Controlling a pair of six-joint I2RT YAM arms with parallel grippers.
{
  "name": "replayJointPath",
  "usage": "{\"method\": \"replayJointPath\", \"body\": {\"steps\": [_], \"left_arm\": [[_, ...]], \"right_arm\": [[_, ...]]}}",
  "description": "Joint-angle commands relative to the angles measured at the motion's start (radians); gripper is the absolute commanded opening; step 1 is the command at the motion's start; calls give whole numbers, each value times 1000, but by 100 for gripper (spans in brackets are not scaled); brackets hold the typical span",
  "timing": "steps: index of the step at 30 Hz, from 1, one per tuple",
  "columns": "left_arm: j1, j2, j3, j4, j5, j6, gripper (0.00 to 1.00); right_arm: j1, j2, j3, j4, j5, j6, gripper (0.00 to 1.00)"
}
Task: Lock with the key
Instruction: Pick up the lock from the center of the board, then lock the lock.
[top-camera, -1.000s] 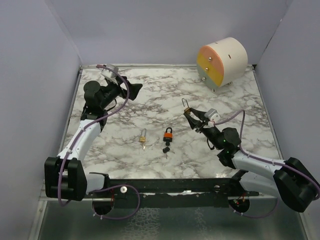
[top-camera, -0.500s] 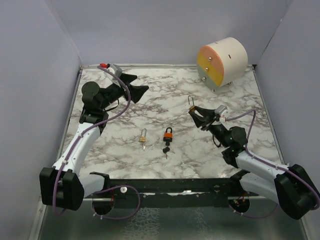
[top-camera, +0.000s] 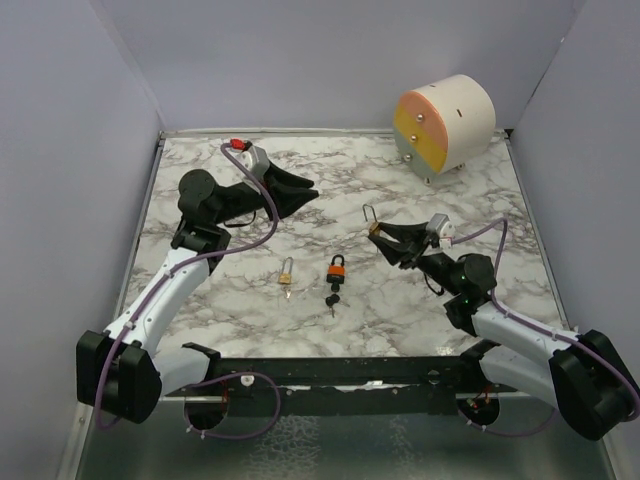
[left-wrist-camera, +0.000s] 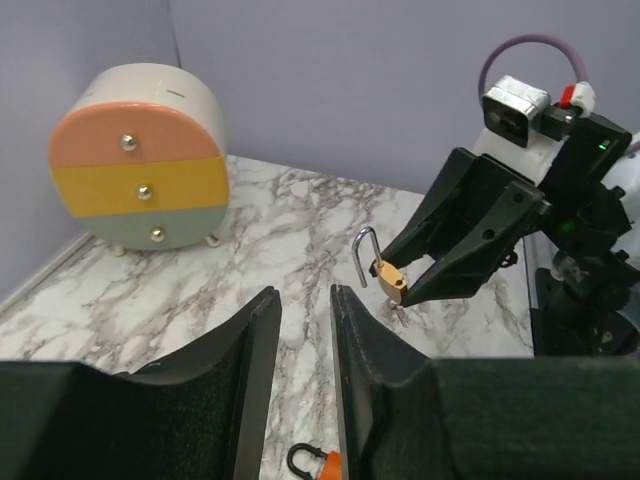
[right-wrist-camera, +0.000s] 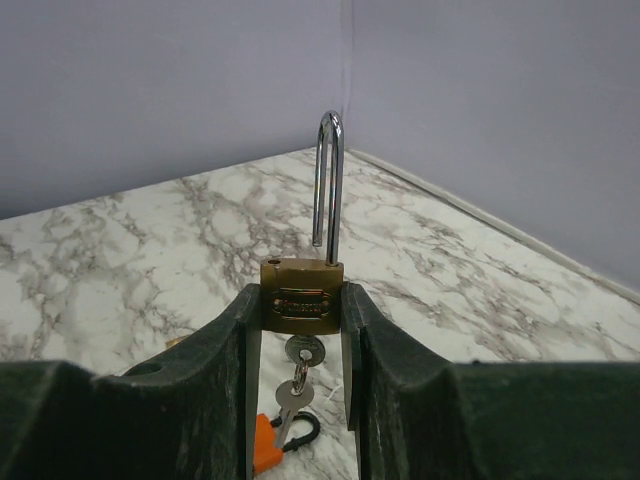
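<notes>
A brass padlock (right-wrist-camera: 302, 295) with its silver shackle (right-wrist-camera: 330, 180) sprung open is pinched by the body in my right gripper (right-wrist-camera: 300, 312), held above the marble. A key (right-wrist-camera: 303, 350) sits in its underside, and a second key (right-wrist-camera: 290, 402) dangles from the ring. In the top view the right gripper (top-camera: 378, 237) holds this padlock (top-camera: 372, 228) right of centre. My left gripper (top-camera: 308, 192) hovers at the back centre-left, pointing at it. Its fingers (left-wrist-camera: 255, 340) stand a narrow gap apart with nothing between them, and the held padlock (left-wrist-camera: 390, 280) lies ahead.
An orange padlock (top-camera: 337, 268) with black keys (top-camera: 332, 298) and a small brass padlock (top-camera: 287, 272) lie on the marble table (top-camera: 330, 190) near the middle. A round three-drawer cabinet (top-camera: 445, 122) stands at the back right. Grey walls close in three sides.
My left gripper has swung right toward the centre and its jaws have narrowed from wide open. The right gripper has barely moved, still gripping the brass padlock.
</notes>
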Motion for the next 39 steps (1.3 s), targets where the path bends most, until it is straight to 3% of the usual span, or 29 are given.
{"method": "replayJointPath", "body": {"steps": [1, 4, 8, 11, 14, 19, 21, 26, 39], "left_arm": [[-37, -25, -25, 65, 87, 1, 28], [-56, -26, -21, 65, 40, -34, 27], [-70, -15, -15, 66, -16, -84, 19], [-88, -6, -14, 70, 39, -64, 18], [-112, -5, -18, 73, 129, -18, 18], [-138, -13, -29, 73, 130, 5, 23], [-144, 1, -23, 73, 155, 4, 31], [-160, 42, -13, 74, 236, 15, 32], [-170, 56, 12, 74, 148, 1, 33]], "right_arm": [[-3, -24, 44, 34, -135, 40, 1], [-2, -26, 58, 30, -153, 56, 1], [-2, -20, 79, 24, -158, 42, 1], [-2, 2, 108, 23, -216, 41, 1], [-1, 19, 126, 38, -253, 58, 1], [-1, 2, 130, 14, -262, 54, 1], [0, 2, 153, -27, -300, 46, 1], [0, -14, 155, -39, -321, 54, 1], [0, -45, 139, -76, -293, 23, 1]]}}
